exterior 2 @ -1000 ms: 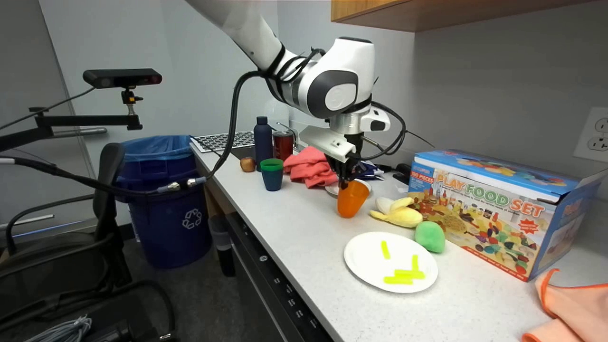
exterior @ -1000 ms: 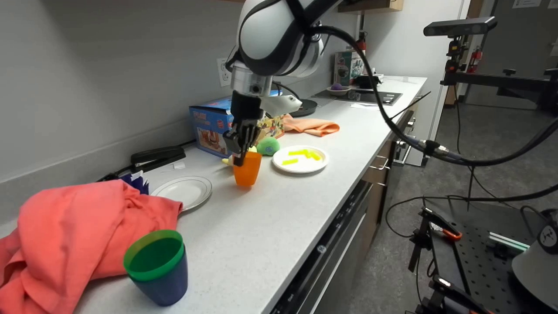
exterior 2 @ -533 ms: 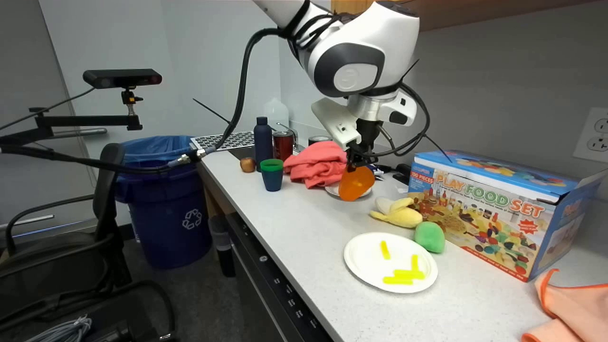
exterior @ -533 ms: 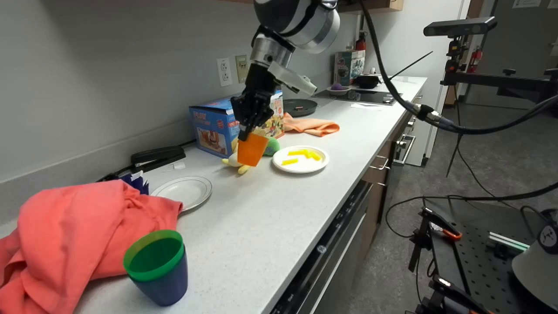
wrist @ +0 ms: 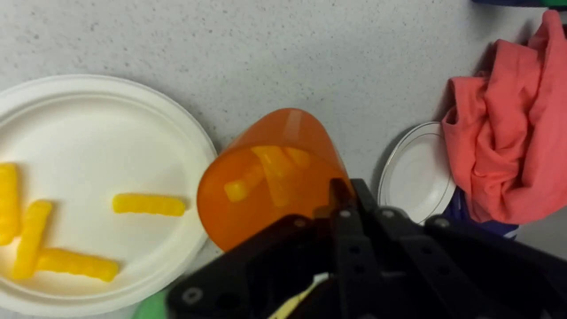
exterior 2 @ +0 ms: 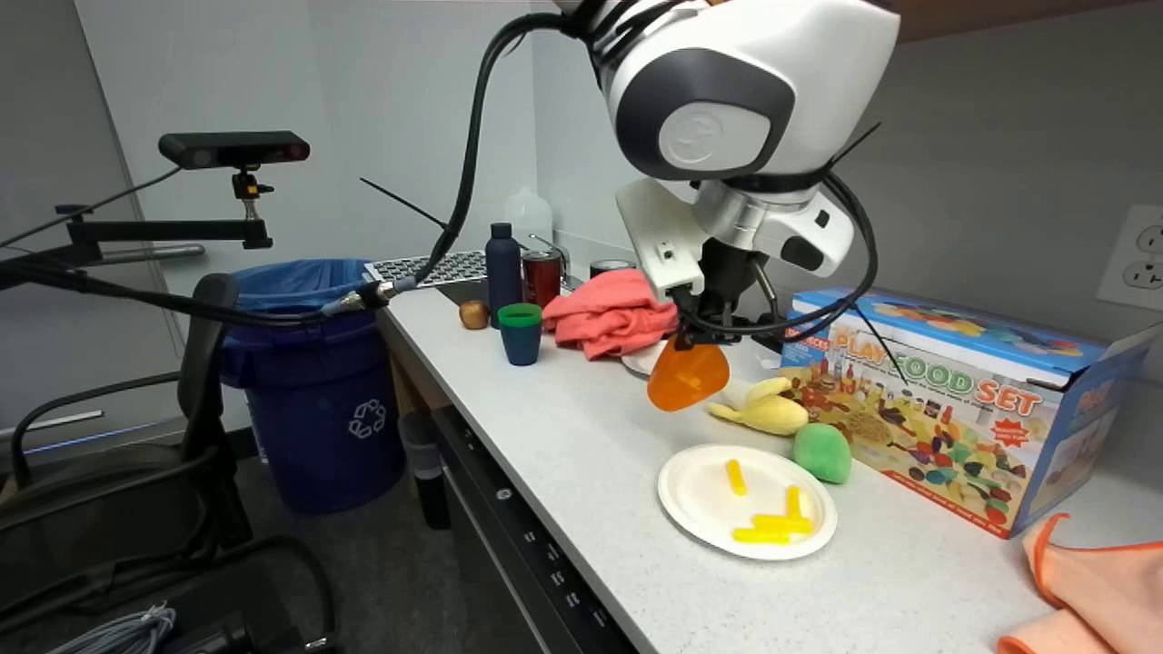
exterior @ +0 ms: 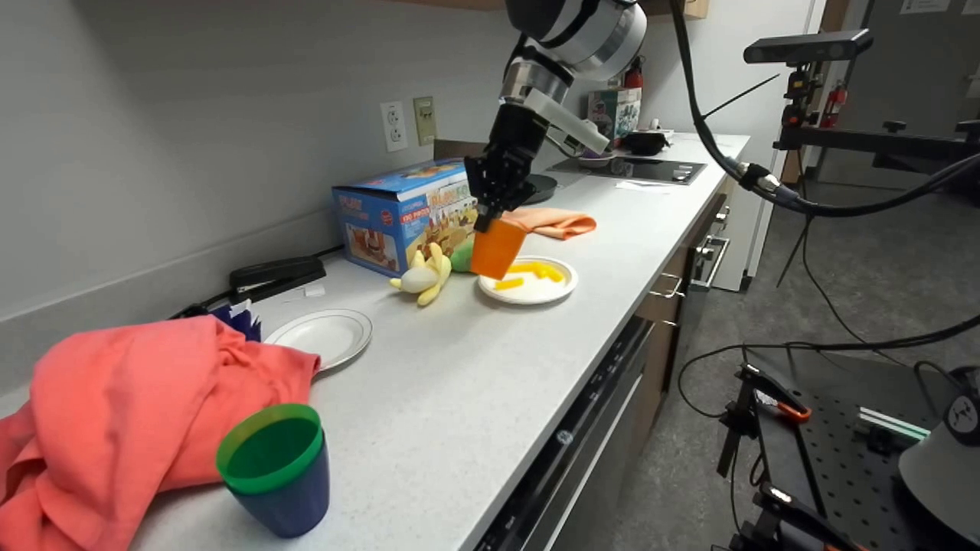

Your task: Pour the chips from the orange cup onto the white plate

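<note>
My gripper [exterior: 488,220] is shut on the wall of the orange cup [exterior: 498,251], one finger inside and one outside, as the wrist view [wrist: 353,191] shows. The cup is held above the counter and tilted, its mouth towards the white plate. Several yellow chips [wrist: 277,161] lie inside the cup in the wrist view. The white plate [wrist: 110,133] lies right beside the cup there, with several yellow pieces [wrist: 148,204] on it. In an exterior view the plate [exterior 2: 695,498] is nearer the camera than the raised cup [exterior 2: 688,377].
A yellow banana toy [exterior 2: 770,413] and a green toy [exterior 2: 822,452] lie beside the plate, before a food-set box [exterior 2: 927,409]. A bare white plate [exterior: 325,333], red cloth [exterior: 153,413] and green cup [exterior: 273,467] stand farther along. The counter's front edge is near.
The gripper has lifted the orange cup off the counter, tilted it and carried it towards the white plate. The pieces on the plate have not moved.
</note>
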`<state>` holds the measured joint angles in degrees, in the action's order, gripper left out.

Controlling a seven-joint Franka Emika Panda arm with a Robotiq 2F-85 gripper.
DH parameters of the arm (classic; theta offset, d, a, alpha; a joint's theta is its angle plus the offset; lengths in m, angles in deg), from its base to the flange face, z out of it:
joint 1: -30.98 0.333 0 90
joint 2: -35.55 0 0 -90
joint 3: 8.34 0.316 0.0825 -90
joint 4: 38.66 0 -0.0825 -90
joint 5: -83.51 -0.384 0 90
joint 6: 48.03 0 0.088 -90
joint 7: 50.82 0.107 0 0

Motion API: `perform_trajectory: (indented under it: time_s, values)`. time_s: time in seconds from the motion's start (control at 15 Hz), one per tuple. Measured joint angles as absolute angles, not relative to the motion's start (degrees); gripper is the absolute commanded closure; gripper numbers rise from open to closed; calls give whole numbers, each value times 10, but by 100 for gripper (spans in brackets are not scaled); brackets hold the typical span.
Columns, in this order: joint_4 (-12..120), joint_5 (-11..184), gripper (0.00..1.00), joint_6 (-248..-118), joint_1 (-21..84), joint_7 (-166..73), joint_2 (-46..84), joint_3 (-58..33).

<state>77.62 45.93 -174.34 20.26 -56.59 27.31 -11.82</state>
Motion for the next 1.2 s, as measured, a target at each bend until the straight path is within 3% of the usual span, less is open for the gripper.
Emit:
perform_trajectory:
  time_s: [1.2]
  values:
    - [790,442,96,-1821,225,-574,273,-129]
